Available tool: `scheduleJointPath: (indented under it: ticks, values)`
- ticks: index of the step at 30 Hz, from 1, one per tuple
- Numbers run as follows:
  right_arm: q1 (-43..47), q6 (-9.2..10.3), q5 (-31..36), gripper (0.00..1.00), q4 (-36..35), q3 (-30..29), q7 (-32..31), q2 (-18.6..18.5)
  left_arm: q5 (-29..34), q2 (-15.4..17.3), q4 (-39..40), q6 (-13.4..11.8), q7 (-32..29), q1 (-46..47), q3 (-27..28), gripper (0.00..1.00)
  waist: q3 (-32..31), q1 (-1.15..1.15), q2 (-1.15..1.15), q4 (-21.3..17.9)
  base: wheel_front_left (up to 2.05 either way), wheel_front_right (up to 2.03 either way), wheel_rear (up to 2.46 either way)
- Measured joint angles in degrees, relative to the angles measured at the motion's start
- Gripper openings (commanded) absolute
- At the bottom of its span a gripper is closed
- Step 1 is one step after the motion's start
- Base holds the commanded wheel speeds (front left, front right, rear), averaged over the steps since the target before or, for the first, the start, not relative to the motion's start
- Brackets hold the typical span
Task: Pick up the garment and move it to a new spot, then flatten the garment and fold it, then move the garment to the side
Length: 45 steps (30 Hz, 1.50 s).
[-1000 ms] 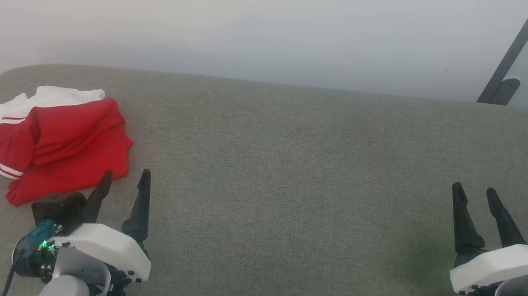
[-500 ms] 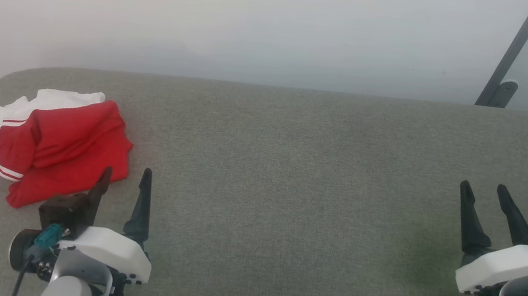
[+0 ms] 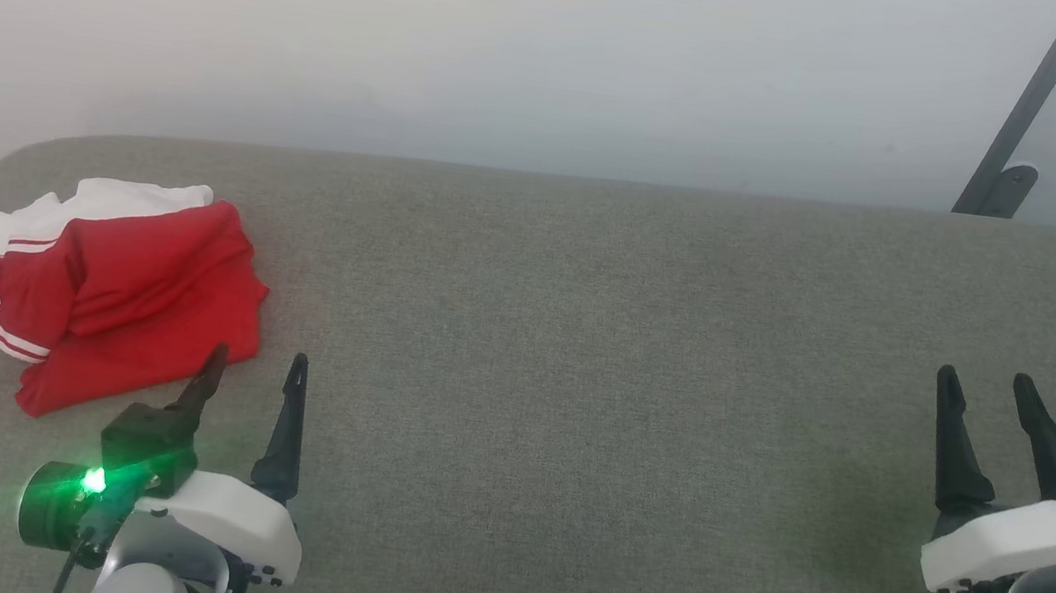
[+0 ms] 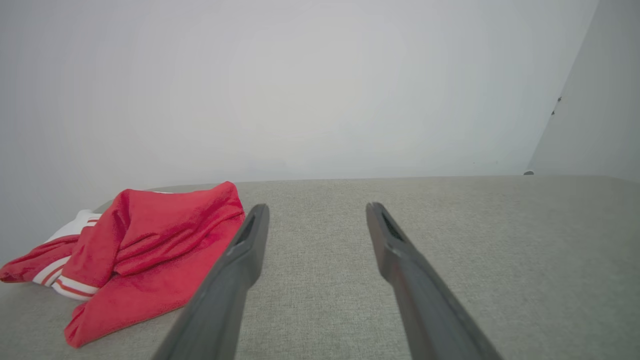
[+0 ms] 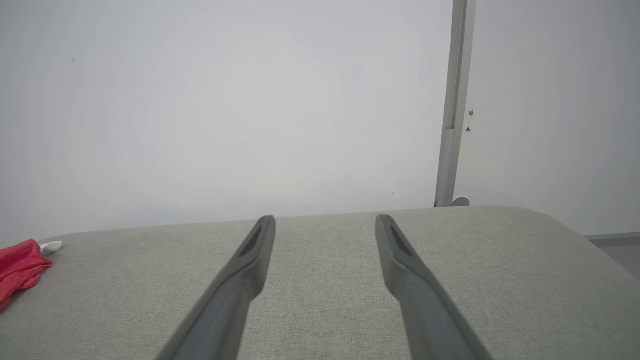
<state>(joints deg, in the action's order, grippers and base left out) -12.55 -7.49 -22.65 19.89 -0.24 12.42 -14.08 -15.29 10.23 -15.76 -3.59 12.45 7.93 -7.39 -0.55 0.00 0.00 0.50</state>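
Note:
The garment (image 3: pixel 100 294), red cloth with white sleeve parts and red-and-white striped trim, lies crumpled at the far left of the grey padded table (image 3: pixel 583 344). My left gripper (image 3: pixel 258 364) stands open just right of the garment's near edge, nothing between its fingers. In the left wrist view the garment (image 4: pixel 135 250) lies to the left of the open left gripper (image 4: pixel 315 207). My right gripper (image 3: pixel 981 382) stands open over the table's right side, far from the cloth. The right wrist view shows the open right gripper (image 5: pixel 325 219) and a red edge of the garment (image 5: pixel 17 267) at far left.
A pale wall runs behind the table. A dark slanted post (image 3: pixel 1017 125) with a foot stands behind the table's back right corner. The table's corners are rounded, and the garment reaches close to the left edge.
The right gripper has shifted a little to the right; both grippers are still open. A green light now glows on the left wrist. The garment has not moved.

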Motion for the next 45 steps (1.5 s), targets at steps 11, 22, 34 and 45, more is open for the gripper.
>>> scheduleJointPath:
  ticks: [11, 22, 34, 45]
  values:
    - [0.55, 0.0, 3.65, 1.0, -0.58, -0.56, 1.2, -0.1, 5.19, -0.59, -0.9, 0.71, 1.31, 0.33, 0.6, 1.0, -0.09, 0.0, 0.0, 0.45, 0.0, 0.0, 0.0]
    - [2.1, 0.0, 4.94, 1.0, -1.59, -1.42, 2.3, -0.65, 9.34, -2.37, -2.96, 1.38, 2.34, 0.9, 1.25, 1.0, -0.1, 0.0, 0.0, 5.74, 0.0, 0.0, 0.0]
    - [2.44, 0.0, 4.99, 1.0, -1.57, 3.25, 2.54, 0.1, 9.78, -3.37, -3.32, 1.42, 2.58, -0.03, 3.82, 1.0, -0.73, 0.0, 0.0, 19.0, 0.0, 0.0, 0.0]
    - [-0.27, -0.01, 3.68, 1.0, -0.59, 12.78, 2.55, 1.1, 8.42, -4.79, -0.13, 0.75, 2.59, -3.7, 8.56, 1.0, 0.26, 0.0, 0.0, 28.95, 0.0, 0.0, 0.0]
